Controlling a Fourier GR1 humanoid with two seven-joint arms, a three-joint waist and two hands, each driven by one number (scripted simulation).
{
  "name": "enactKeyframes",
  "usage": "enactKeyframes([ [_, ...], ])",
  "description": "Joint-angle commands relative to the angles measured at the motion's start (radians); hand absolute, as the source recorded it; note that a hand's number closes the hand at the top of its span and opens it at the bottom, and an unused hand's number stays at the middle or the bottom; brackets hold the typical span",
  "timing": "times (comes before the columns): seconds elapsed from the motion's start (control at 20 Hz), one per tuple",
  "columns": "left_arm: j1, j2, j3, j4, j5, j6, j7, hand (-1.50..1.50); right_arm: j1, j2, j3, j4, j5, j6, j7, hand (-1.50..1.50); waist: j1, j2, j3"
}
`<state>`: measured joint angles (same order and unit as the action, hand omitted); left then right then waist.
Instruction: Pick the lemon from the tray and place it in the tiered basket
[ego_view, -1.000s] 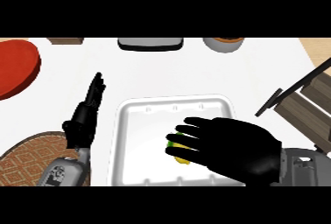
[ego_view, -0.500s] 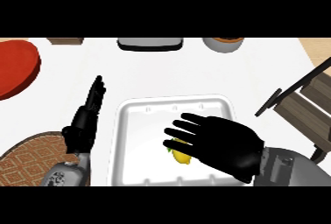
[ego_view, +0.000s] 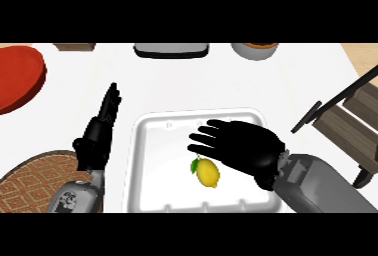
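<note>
Yellow lemon (ego_view: 208, 172) lengthwise near-to-far in tray (ego_view: 151, 165)

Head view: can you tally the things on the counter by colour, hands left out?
Yellow: 1, the lemon
White: 1, the tray
Red: 1, the plate
Brown: 3, the patterned mat, the tiered basket and the block at the far left edge
Grey: 2, the box and the bowl at the far edge
Total: 8
</note>
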<state>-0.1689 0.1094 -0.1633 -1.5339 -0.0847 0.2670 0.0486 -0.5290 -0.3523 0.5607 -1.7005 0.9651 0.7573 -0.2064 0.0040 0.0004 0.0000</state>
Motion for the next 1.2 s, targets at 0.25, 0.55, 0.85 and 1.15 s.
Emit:
enactKeyframes([
  [0.25,-0.015,-0.009,0.036,-0.001,-0.008,-0.044,-0.007,0.00,0.013,0.040,-0.025,0.095,0.083,-0.034,-0.147,-1.50,-0.001,0.000,0.000],
  [0.55,0.040,-0.023,0.026,-0.070,-0.020,-0.048,0.045,0.00,0.074,0.137,0.016,0.001,0.122,0.043,-0.047,-1.50,-0.002,-0.002,0.000],
  [0.85,0.028,-0.023,0.053,-0.070,-0.040,-0.050,0.035,0.00,0.081,0.128,-0.006,0.133,0.160,-0.042,-0.136,-1.50,0.000,-0.001,0.000],
  [1.15,0.057,-0.079,0.008,-0.043,-0.085,-0.024,0.004,0.00,0.085,0.122,0.008,0.230,0.224,-0.113,-0.179,-1.50,-0.001,0.000,0.000],
])
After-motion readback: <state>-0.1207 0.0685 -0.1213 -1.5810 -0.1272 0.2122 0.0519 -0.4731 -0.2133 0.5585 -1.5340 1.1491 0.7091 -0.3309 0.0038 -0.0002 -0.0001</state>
